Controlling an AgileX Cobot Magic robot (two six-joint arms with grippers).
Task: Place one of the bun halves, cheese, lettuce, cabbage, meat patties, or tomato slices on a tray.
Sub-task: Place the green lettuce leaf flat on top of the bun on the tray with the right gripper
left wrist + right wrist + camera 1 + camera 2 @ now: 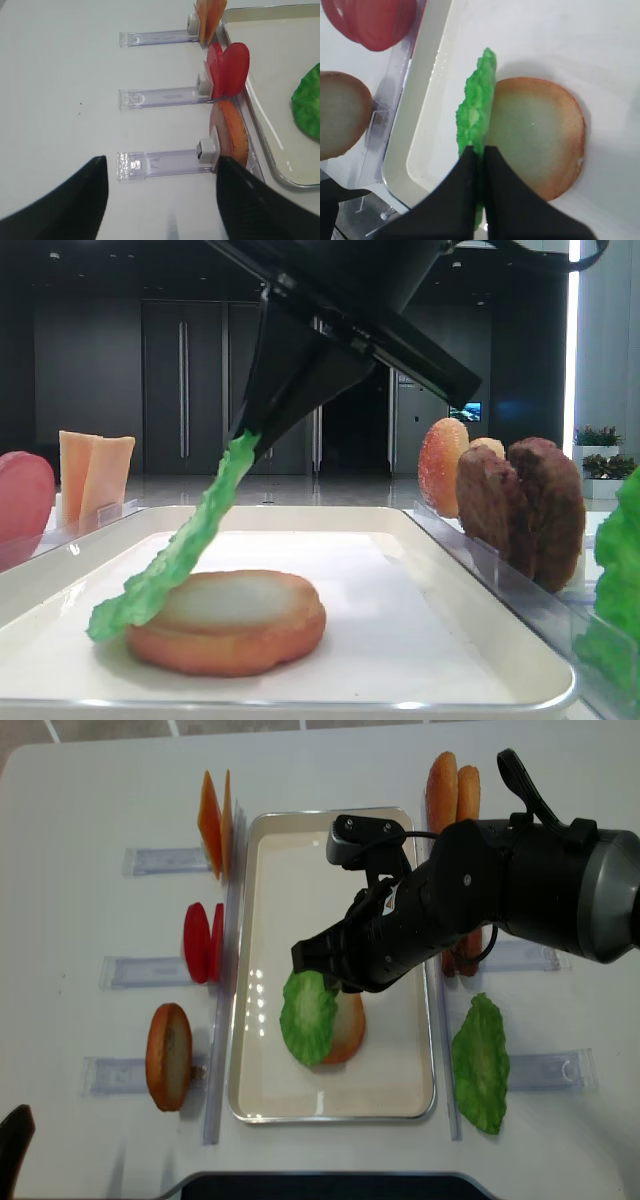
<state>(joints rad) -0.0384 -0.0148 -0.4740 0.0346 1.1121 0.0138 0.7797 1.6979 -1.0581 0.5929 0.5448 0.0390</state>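
Low front view: your right gripper (250, 440) pinches lettuce leaf (170, 560); leaf hangs slanted, lower end on bun half (232, 625) in white tray (480, 640).

Right wrist view: jaws closed on leaf edge, leaf (476, 112) over left side of bun (535, 135).

Left wrist view: left gripper (160, 195) open, empty, over table.

Overhead view: leaf (308, 1017) partly covers bun. Step seems placing; next you lower, open jaws, lift clear.

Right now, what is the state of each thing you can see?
Right hand: shut on the lettuce leaf.
Lettuce leaf: held tilted, lower edge resting on the bun half.
Bun half: lying flat on the tray.
Tray: holds only bun and leaf.
Left hand: open, empty.
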